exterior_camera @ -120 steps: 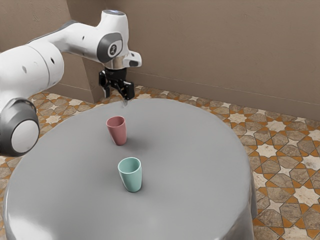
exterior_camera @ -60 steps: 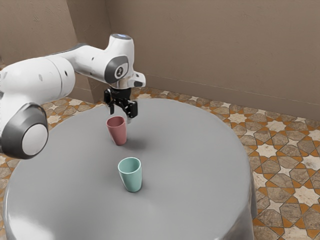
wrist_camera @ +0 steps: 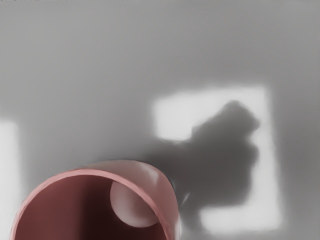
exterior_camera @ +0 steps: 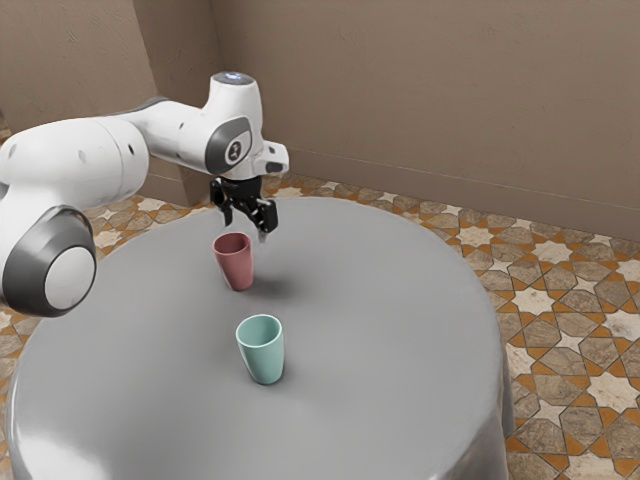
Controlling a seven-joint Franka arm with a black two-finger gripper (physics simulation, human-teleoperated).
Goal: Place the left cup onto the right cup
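Jaws: released, standing apart with nothing between them. They hang in the upper left of the exterior view, pointing down, just above and a little behind the pink cup's rim, clear of it.
Pink cup: upright on the table, mouth up, left of centre in the exterior view. In the wrist view the pink cup sits just under the hand, its mouth open to the camera and its pale round bottom showing inside.
Shadow: the hand's dark shape lies on the table beside the pink cup, across a bright patch of light.
Teal cup: upright, mouth up, below the pink cup and slightly to its right in the exterior view, apart from it.
Table: round, grey, smooth, taking up the lower middle of the exterior view; the same grey top lies under the hand.
Arm: white, entering from the left edge and reaching right to the jaws.
Floor: patterned tiles, at the right and behind the table.
Wall: plain brown, across the top.
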